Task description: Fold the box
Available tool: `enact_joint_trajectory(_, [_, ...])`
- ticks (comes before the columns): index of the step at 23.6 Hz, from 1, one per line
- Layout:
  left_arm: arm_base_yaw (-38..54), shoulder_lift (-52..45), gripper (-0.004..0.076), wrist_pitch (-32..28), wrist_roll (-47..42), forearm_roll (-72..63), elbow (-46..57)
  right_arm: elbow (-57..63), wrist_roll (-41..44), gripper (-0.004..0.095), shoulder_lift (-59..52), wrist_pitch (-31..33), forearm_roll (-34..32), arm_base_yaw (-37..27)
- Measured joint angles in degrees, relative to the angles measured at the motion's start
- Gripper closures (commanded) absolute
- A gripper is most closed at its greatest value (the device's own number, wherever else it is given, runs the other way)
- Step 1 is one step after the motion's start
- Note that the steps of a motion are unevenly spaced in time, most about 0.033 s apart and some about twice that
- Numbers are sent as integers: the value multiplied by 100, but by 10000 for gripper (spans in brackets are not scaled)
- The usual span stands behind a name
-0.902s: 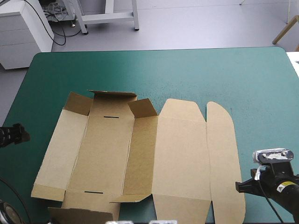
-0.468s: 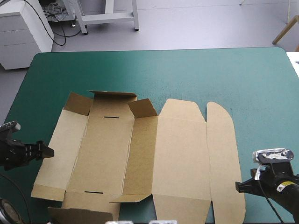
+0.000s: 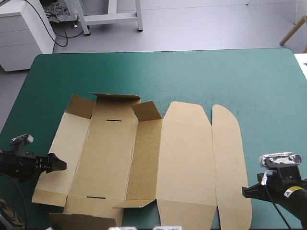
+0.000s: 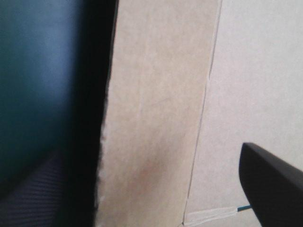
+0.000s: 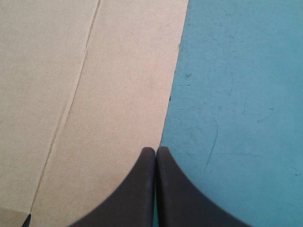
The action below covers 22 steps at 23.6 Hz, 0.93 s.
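Note:
The brown box (image 3: 182,163) lies as a cut sheet on the teal-green cover, mostly flat, with short flaps (image 3: 144,110) raised at its far left part. My left gripper (image 3: 58,163) is at the sheet's left side, low over the outer left panel. In the left wrist view this gripper (image 4: 156,189) is open, and the panel's edge (image 4: 106,123) runs between its black fingers (image 4: 270,184). My right gripper (image 3: 245,191) is by the box's right rounded panel near the front. It is shut, its tip (image 5: 155,152) right over that panel's edge (image 5: 175,85).
Teal-green cover (image 3: 216,76) stretches from the box to the table's far edge and right side. A narrow strip of cover (image 3: 19,124) separates the box from the table's left edge. The sheet's front flaps (image 3: 81,218) reach the table's near edge.
My left gripper has moved rightward from the table's left edge to the box's outer left panel. The right gripper and the box have not moved.

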Motion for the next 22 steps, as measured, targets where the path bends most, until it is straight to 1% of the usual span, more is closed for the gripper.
enact_joint_trajectory(5, [-109, 10, 22, 0, 42, -210, 0, 0, 0, 927, 0, 0, 0, 0])
enact_joint_trajectory(9, [-519, 35, 38, 0, 18, -231, 0, 0, 0, 927, 0, 0, 0, 0])
enact_joint_trajectory(11, [-745, 37, 69, 0, -20, -231, 0, 0, 0, 927, 0, 0, 0, 0])
enact_joint_trajectory(14, [-850, 37, 135, -11, -142, -164, 0, 0, 0, 927, 0, 0, 0, 0])
enact_joint_trajectory(18, [-1033, 37, 176, -16, -538, 346, 4, 0, 0, 927, 0, 0, 1, 0])
enact_joint_trajectory(22, [-1228, 37, 218, -22, -618, 391, 4, 0, 0, 927, 0, 0, 1, 0])
